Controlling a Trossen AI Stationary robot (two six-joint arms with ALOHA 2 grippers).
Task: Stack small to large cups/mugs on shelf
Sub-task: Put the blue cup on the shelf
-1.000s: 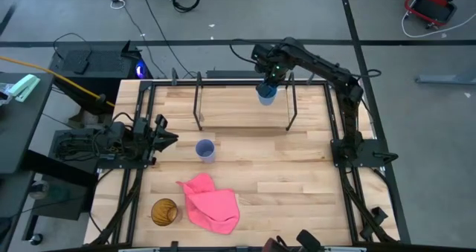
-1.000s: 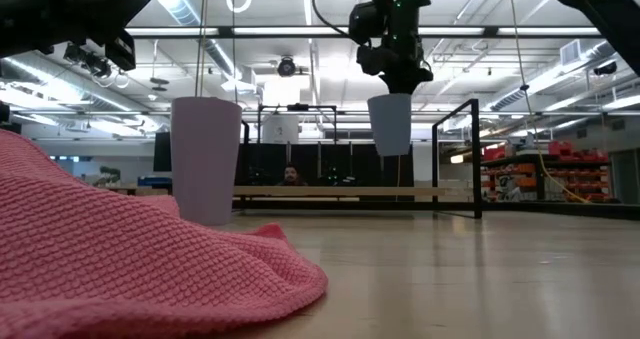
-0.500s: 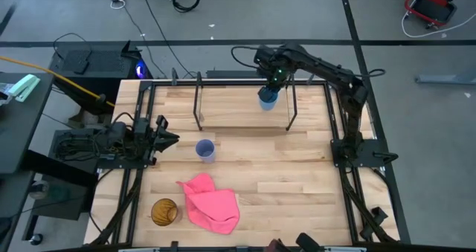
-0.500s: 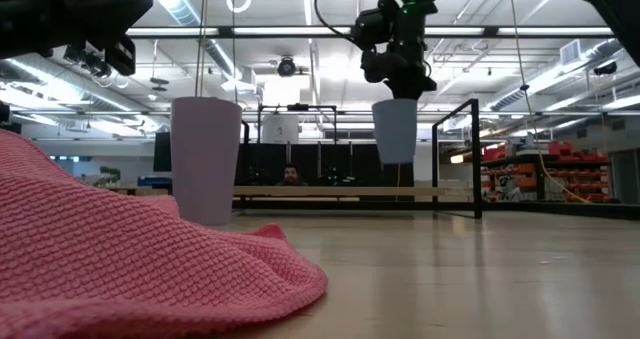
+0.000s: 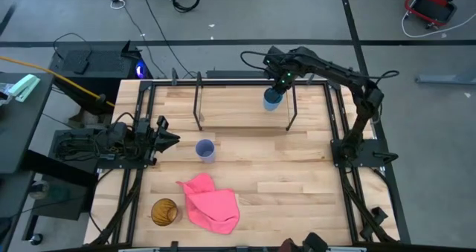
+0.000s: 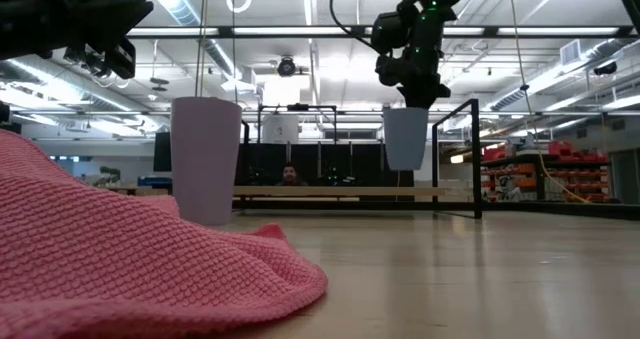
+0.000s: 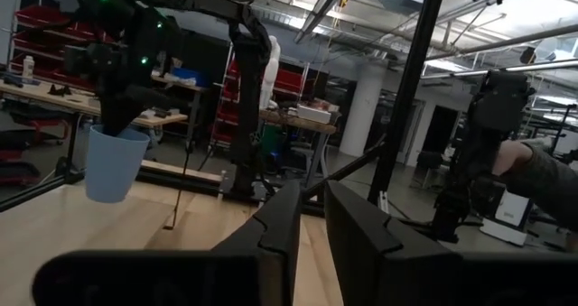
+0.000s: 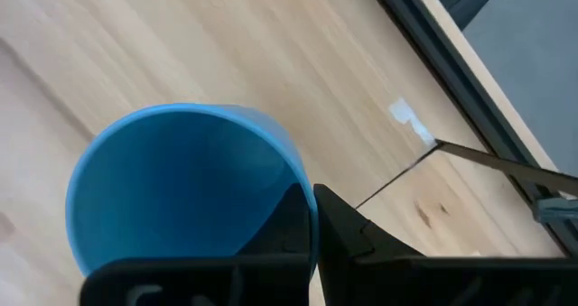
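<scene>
My right gripper (image 5: 283, 78) is shut on the small bright blue cup (image 5: 272, 99), above the right end of the shelf (image 5: 245, 103) at the table's far side. In the low view the cup (image 6: 405, 137) hangs clear above the shelf's top (image 6: 340, 191). It also shows in the left wrist view (image 7: 113, 162) and the right wrist view (image 8: 181, 189). The lavender cup (image 5: 205, 149) stands upright on the table in front of the shelf. The amber-brown cup (image 5: 164, 211) stands near the front left. My left gripper (image 5: 171, 138) waits at the table's left edge, shut and empty. My right gripper holds the blue cup by its rim (image 8: 302, 217), one finger inside the cup and one outside its wall. The fingers come from above, pointing down. The cup hangs upright below the fingers, clear of the shelf.
A pink cloth (image 5: 210, 202) lies crumpled at the table's front, right of the amber-brown cup; it fills the low view's left (image 6: 120, 259). The shelf's black right legs (image 6: 475, 159) stand next to the held cup. A person shows beyond the table (image 7: 542, 166).
My right gripper has carried the blue cup toward the table's right edge and a little down, along the shelf toward its right end. The cup stays upright and clear of the shelf.
</scene>
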